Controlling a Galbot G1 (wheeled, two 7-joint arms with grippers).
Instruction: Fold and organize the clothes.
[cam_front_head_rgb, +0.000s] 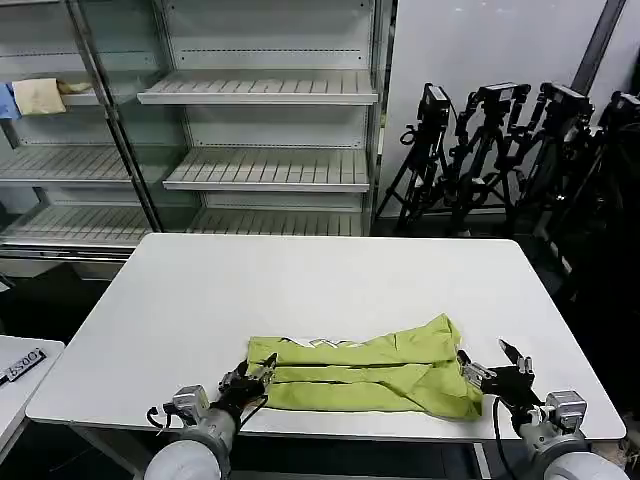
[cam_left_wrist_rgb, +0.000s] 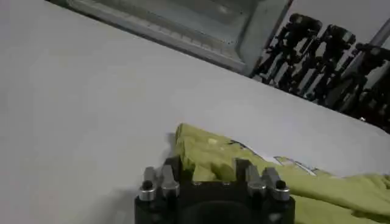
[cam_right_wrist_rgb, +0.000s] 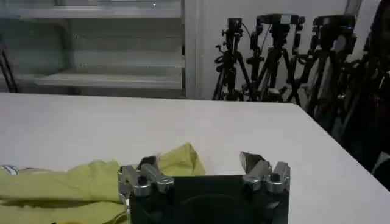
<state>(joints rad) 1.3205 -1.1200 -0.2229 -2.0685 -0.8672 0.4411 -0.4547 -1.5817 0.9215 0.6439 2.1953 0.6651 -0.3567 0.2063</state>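
T-shirt (cam_front_head_rgb: 365, 374) on table (cam_front_head_rgb: 300, 280) near front edge, btwn left gripper (cam_front_head_rgb: 256, 377) & right gripper (cam_front_head_rgb: 495, 366), prob. touching both.

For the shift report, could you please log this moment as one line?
T-shirt: folded into band, near table edge | left gripper: at its left end, open | right gripper: at its right end, open

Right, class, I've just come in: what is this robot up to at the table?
It is folding a lime T-shirt, which lies partly folded into a long band near the front edge of the white table. The left gripper is at the shirt's left end, and the right gripper is open at its right end. Neither has lifted the cloth.
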